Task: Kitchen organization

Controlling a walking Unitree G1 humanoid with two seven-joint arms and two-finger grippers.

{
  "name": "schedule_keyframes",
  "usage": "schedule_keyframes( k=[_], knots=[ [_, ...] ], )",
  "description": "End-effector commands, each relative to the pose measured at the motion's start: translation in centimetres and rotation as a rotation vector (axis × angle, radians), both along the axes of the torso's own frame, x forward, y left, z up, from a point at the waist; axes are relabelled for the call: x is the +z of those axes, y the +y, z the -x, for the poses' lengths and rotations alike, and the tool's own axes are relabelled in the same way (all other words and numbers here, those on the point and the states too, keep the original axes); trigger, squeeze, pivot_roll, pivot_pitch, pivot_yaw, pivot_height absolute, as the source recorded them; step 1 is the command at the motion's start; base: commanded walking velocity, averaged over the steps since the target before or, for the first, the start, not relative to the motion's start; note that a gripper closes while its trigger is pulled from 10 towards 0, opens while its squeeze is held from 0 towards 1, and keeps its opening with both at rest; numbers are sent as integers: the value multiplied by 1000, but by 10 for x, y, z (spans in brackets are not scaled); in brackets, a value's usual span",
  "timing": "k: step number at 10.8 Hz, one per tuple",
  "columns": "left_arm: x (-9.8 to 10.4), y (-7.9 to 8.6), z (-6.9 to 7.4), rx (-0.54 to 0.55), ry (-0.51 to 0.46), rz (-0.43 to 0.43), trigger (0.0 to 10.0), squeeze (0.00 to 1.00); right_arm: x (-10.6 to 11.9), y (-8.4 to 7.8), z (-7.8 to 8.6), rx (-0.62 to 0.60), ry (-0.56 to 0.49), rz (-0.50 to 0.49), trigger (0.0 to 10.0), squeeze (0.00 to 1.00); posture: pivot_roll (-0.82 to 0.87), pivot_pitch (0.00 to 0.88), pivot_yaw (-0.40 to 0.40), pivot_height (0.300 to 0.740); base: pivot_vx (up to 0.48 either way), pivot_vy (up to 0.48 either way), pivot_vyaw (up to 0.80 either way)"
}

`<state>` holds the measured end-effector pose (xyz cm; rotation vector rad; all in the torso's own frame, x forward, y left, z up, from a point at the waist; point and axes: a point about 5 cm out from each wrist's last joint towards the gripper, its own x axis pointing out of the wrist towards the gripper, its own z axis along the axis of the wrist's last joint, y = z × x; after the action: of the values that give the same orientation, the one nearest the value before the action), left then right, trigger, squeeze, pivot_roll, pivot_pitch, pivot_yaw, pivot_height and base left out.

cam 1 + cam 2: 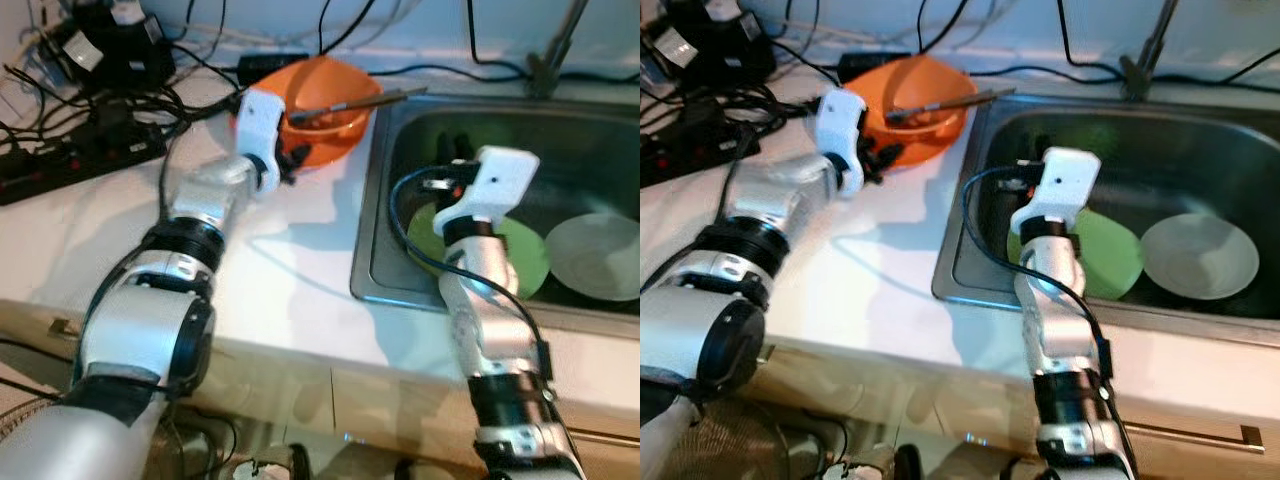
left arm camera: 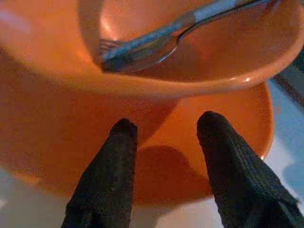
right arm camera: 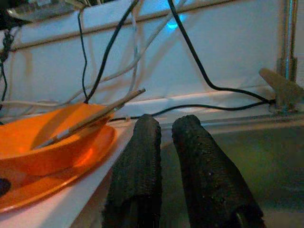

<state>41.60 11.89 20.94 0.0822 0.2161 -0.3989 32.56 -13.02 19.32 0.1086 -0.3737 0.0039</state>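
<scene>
Beside orange bowl (image 1: 325, 115), left tool (image 2: 164, 130)

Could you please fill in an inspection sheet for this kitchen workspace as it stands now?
Surface: white countertop beside a steel sink.
Job's things: orange bowl nested on an orange plate at the sink's edge, with a fork lying in the bowl; green plate and grey plate in the sink.
Clutter: black boxes with white labels at the counter's back left, apart from the cables.
Grippers: left gripper open, fingers at the orange plate's rim below the bowl; right gripper over the sink, fingers close together, holding nothing.
Cables: black power strip and tangled leads at the counter's back left.
Surroundings: white back wall; faucet base behind the sink.
</scene>
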Motion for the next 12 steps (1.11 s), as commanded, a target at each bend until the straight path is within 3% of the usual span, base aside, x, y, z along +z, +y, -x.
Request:
schedule_keyframes(
  k=[1,4,7,9,11,12],
  knots=[
    [0,-2,0,-19,14,-11,10000,0,-14,-5,3,-21,61,12,10000,0,-14,200,119,740,0,0,0],
    [-5,-2,1,-77,77,-35,10000,0,-14,0,6,-10,75,8,10000,0,3,197,146,740,0,0,0],
    [-11,29,7,-86,183,-38,10000,0,-15,1,3,-11,85,-4,10000,0,57,172,170,740,0,0,0],
    [-5,45,12,-94,200,-31,10000,0,-17,5,-1,4,95,-15,10000,0,106,151,173,740,0,0,0],
    [2,55,24,-114,214,-34,10000,0,-17,10,-6,20,95,-24,10000,0,138,127,178,740,0,0,0],
    [3,53,42,-161,213,-31,10000,0,-18,12,-9,24,98,-32,10000,0,150,113,176,740,0,0,0]
  ],
)
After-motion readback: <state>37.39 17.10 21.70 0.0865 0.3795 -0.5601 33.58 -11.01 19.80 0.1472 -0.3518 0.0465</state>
